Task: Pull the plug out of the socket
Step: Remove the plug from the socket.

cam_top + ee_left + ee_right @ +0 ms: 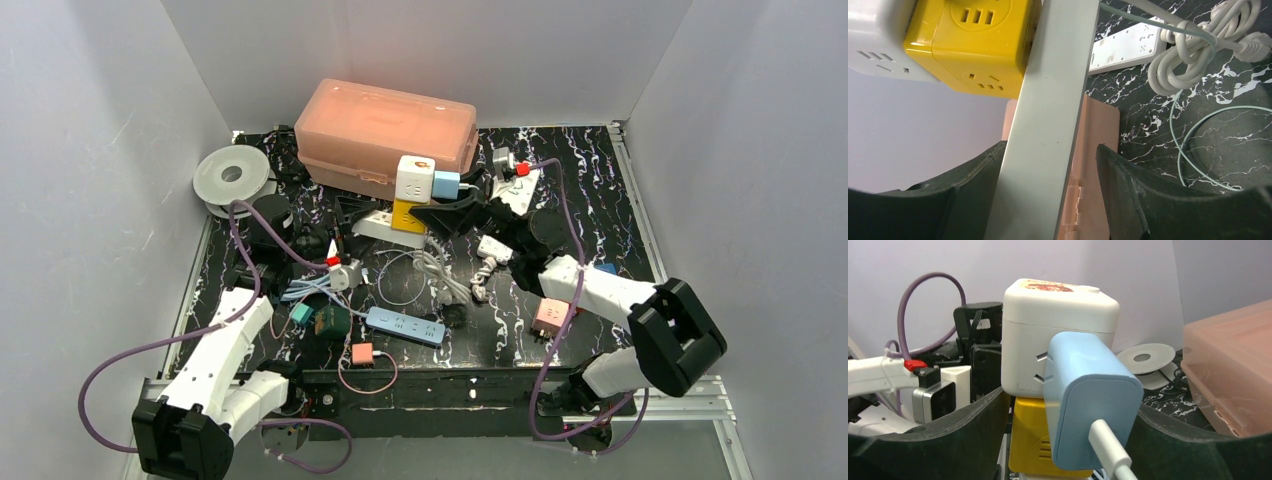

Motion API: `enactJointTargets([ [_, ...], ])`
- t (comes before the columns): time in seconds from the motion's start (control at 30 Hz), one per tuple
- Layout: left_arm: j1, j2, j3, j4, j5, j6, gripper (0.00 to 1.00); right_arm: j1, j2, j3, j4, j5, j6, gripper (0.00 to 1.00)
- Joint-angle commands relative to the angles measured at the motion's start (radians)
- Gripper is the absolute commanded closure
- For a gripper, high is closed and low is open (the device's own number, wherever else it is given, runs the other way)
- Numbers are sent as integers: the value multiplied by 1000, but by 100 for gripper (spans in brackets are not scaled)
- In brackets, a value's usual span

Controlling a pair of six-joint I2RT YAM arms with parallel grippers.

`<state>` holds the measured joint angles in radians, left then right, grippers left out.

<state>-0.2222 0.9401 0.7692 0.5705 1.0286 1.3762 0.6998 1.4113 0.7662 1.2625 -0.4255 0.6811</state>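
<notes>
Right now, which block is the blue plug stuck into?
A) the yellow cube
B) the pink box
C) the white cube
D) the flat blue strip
C: the blue plug sits in the side face of the white cube, which stands on the yellow cube.

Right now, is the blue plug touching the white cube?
Touching. The right wrist view shows the blue plug pressed flat against the side of the white cube, with no gap between them.
</notes>
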Motion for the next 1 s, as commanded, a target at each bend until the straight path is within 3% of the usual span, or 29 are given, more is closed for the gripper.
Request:
enactJointTargets([
  [0.0,5,-15,90,-125,-2,28,100,56,-129,-1,23,7,-123,99],
  [0.07,6,-26,99,-204,14,75,100,79,-135,-18,-1,10,-153,99],
  [0.1,5,-32,90,-218,24,109,93,88,-137,-24,-15,12,-165,99],
  [0.17,5,-40,74,-254,39,203,72,106,-141,-28,-54,16,-193,99],
  [0.2,5,-42,72,-285,43,241,57,114,-147,-30,-76,22,-209,99],
  [0.27,6,-46,87,-367,54,314,43,123,-158,-31,-106,32,-235,99],
  [0.4,4,-29,113,-459,83,430,42,125,-166,-34,-115,46,-245,99],
  [0.5,2,-13,95,-479,84,549,31,125,-176,-38,-130,62,-255,99],
  [0.63,-9,0,96,-564,68,667,26,125,-185,-42,-150,70,-255,99],
  [0.73,-32,6,84,-565,42,694,36,125,-180,-42,-149,71,-242,99],
  [0.9,-63,7,85,-548,-23,681,94,125,-181,-33,-192,83,-238,99],
  [0.97,-68,5,47,-414,-32,591,100,126,-181,-34,-198,95,-239,99],
])
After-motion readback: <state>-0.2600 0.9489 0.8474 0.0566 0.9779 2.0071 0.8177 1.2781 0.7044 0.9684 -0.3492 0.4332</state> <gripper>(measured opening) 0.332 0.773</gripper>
